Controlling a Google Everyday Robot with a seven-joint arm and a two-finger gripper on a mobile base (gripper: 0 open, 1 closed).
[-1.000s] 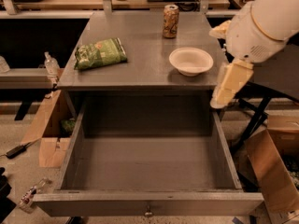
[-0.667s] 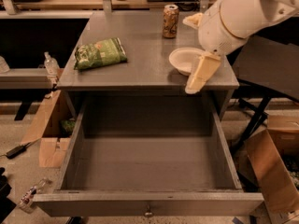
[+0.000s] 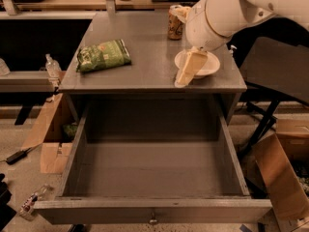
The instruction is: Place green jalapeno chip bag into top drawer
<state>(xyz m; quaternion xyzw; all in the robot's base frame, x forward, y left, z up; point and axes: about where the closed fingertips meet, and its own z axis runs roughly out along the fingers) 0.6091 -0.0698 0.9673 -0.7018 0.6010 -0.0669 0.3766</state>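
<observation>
The green jalapeno chip bag (image 3: pixel 103 55) lies flat on the left part of the grey cabinet top (image 3: pixel 145 47). The top drawer (image 3: pixel 149 163) is pulled fully out below it and holds nothing; its small knob (image 3: pixel 153 221) shows on the front panel. My gripper (image 3: pixel 186 73) hangs from the white arm (image 3: pixel 227 11) over the right front of the cabinet top. It is in front of the white bowl (image 3: pixel 211 65) and well to the right of the bag. It holds nothing that I can see.
A tan drink can (image 3: pixel 175 22) stands at the back of the top, behind the bowl. Cardboard boxes sit on the floor at the left (image 3: pixel 48 144) and the right (image 3: pixel 280 178). A plastic bottle (image 3: pixel 53 67) stands at the left. A dark chair (image 3: pixel 275 66) is at the right.
The arm has swung left, from beside the cabinet's right edge to over the bowl at the right front of the top. The bag and the drawer have not moved.
</observation>
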